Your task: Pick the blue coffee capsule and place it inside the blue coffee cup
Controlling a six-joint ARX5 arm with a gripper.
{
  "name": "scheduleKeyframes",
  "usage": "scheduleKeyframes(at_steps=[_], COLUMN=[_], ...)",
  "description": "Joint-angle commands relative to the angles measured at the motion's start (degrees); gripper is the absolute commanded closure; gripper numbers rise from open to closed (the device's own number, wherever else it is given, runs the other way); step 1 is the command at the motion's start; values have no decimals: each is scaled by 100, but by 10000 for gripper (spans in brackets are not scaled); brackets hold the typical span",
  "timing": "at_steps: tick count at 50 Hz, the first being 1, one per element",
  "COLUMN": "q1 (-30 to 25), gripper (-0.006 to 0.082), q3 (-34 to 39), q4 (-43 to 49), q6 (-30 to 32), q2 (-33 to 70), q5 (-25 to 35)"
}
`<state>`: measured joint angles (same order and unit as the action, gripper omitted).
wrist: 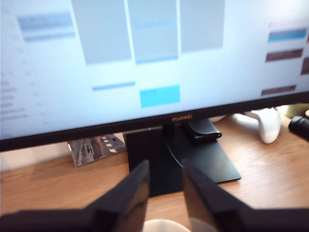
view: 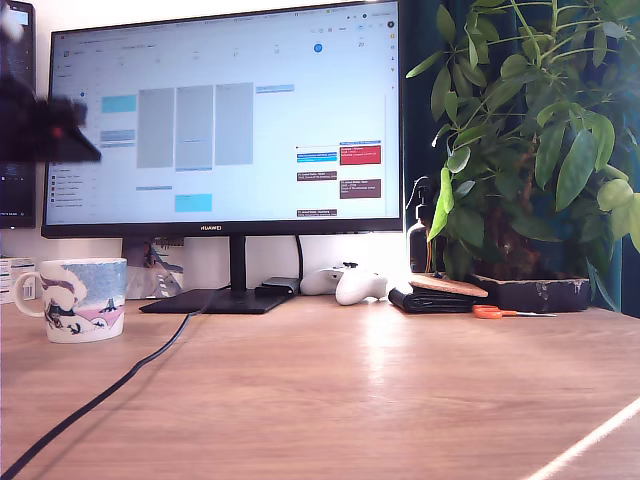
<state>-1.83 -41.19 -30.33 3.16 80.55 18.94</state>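
One upright cup [view: 75, 298] (handle [view: 19, 296] exterior view's left)

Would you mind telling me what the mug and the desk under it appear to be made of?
The mug looks like glazed ceramic: a smooth printed surface with a thick rim and handle. The desk appears to be wood or wood-look laminate, semi-matt: light-brown grain lines and a soft reflected glare; which one cannot be told.

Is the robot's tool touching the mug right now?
Apart. The exterior view shows the blurred tool well above the mug, with bright screen between them.
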Motion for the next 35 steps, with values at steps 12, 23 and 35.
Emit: scheduleKeyframes(at_steps=[12,23,35], q1=[11,9,-22], gripper=[791,791,791], q3=[-22,-20,-17], q4=[1805,2870,3689], q6=[-35,-597,-804], q2=[-1128,-1989,-2712], q5=[-597,-1062,-1449])
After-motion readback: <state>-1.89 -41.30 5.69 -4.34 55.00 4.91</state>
